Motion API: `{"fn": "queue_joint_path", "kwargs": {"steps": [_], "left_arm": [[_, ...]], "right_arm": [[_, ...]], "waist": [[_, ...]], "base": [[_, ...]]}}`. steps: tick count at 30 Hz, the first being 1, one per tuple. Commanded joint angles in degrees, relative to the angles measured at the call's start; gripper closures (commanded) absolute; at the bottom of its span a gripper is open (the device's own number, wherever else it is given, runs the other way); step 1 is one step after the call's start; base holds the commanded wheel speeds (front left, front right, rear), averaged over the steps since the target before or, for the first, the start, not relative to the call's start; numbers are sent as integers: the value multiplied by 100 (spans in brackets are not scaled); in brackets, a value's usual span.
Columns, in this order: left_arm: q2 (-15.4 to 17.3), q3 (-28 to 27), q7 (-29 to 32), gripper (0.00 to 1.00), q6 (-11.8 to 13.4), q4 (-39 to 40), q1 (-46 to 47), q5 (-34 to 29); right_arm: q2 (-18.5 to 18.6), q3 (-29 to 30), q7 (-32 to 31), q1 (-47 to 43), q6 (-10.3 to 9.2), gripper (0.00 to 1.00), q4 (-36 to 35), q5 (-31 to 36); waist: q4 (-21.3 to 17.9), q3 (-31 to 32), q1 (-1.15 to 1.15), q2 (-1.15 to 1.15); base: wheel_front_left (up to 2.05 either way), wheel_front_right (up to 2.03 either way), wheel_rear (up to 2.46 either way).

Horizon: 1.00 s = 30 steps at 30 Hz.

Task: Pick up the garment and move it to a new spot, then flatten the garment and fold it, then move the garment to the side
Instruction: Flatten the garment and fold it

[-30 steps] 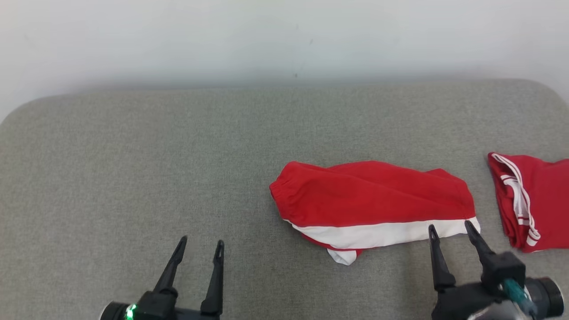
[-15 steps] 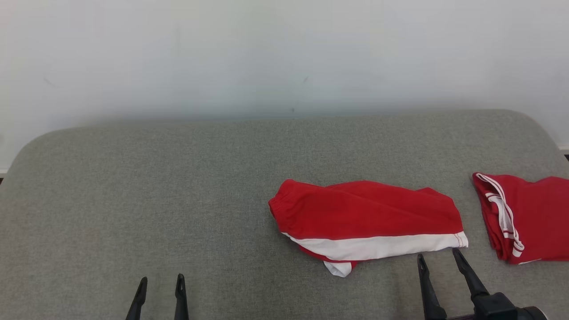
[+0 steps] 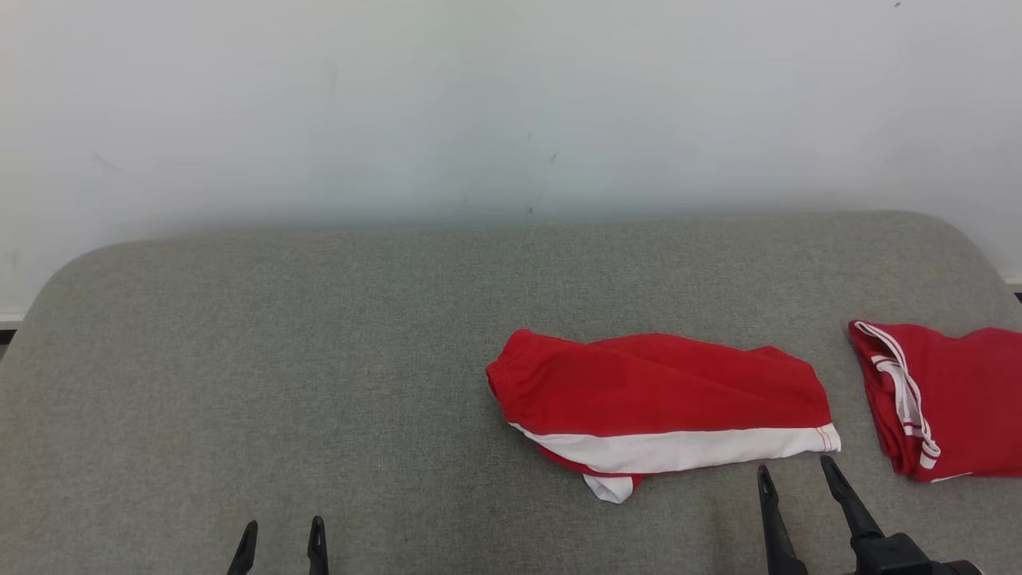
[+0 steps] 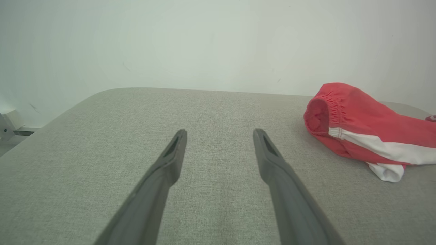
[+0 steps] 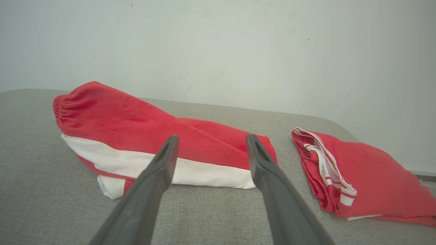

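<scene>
1. Location: garment (image 3: 661, 399) lies on the grey fabric counter (image 3: 319, 359), right of centre; red shorts with a white band, bundled in layers; elastic waistband end points left, white band runs along the near edge.
2. Right gripper (image 3: 796, 467): jaws spread wide, nothing between them; tips sit just beside the garment's near-right corner, apart from it; right wrist view looks straight across the bundle (image 5: 136, 126); my read: lined up on that corner for the move to the side.
3. Left gripper (image 3: 284, 527): jaws also released and empty; over bare counter, well apart from the garment, which sits off to the right in the left wrist view (image 4: 361, 115); probably parked clear so it doesn't snag the fold.
4. Second red garment (image 3: 942, 399), thin white stripes, lies near the counter's right end, apart from the first; likely marks the "side" spot; a guess only.
5. Hard to tell: both grippers are cut off by the head view's bottom edge; second red garment is cut off at the right edge; lower layers of the fold are hidden, only a white scrap pokes out underneath; can't tell whether either gripper's tips touch the counter.
</scene>
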<state>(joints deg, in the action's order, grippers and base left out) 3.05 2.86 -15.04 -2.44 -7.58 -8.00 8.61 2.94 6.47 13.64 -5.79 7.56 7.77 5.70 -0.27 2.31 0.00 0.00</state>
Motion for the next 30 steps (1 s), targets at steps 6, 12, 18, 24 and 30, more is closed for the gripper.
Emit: {"fn": "queue_joint_path", "kwargs": {"steps": [6, 12, 18, 24, 30], "left_arm": [[-15, 50, -16, 0, -21, -31, 27, -68], [-17, 74, -16, 0, -46, -78, 58, -83], [-19, 338, -16, 0, -251, -328, 259, 39], [159, 1118, -15, 0, -479, -1489, 1237, -20], [295, 1843, 5, 0, -499, -2880, 2468, 164]], "right_arm": [[-14, -7, 31, 54, -18, 0, 23, -2], [-13, -23, 14, 63, -18, 0, 38, -22], [-13, -33, -44, 130, -18, 0, 21, 58], [-13, -98, -189, 348, -18, 0, -85, 229], [-14, -303, -215, 591, -18, 0, -157, 197]], "waist": [[-30, -57, 0, 0], [-29, -87, 0, 0], [-59, -132, 0, 0], [-219, -292, 0, 0], [-631, -640, 0, 0]], "base": [[0, 0, 0], [0, 0, 0], [0, 0, 0], [0, 0, 0], [0, 0, 0]]}}
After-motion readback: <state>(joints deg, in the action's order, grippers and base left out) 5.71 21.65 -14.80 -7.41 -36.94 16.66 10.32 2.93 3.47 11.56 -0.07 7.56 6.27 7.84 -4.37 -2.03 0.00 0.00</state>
